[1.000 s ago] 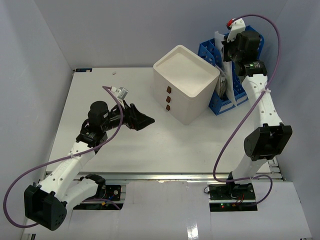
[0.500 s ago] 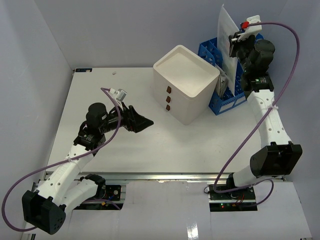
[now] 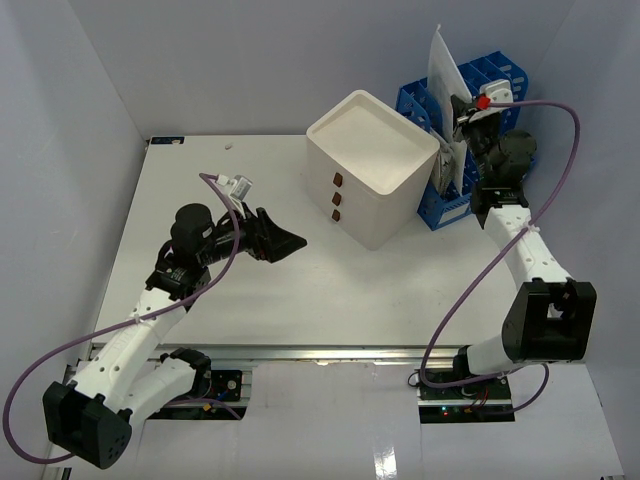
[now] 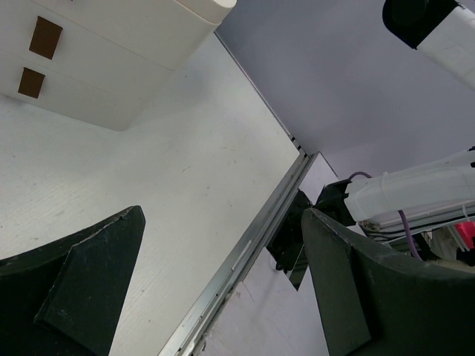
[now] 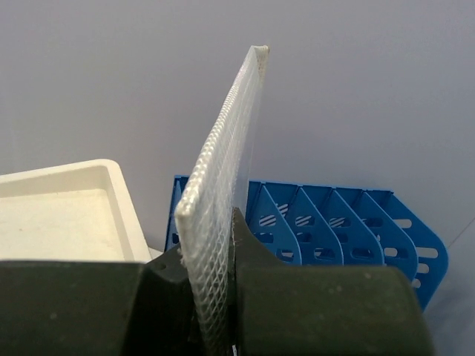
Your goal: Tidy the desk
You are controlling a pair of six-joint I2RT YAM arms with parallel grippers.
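The white desk fills the top view, and its metal front rail shows in the left wrist view. My right gripper is shut on a flat white mesh pouch and holds it upright over the left end of the blue slotted file rack. In the right wrist view the pouch stands clamped between my fingers, with the rack behind it. My left gripper is open and empty above the desk's middle; it also shows in the left wrist view.
A white three-drawer box stands at the back, between the two arms and touching the rack's left side; it also shows in the left wrist view. A grey-white sheet stands in the rack's near-left slot.
My right gripper has lifted the mesh pouch up a little over the rack, then shifted slightly left and nearer. The left arm has barely moved.
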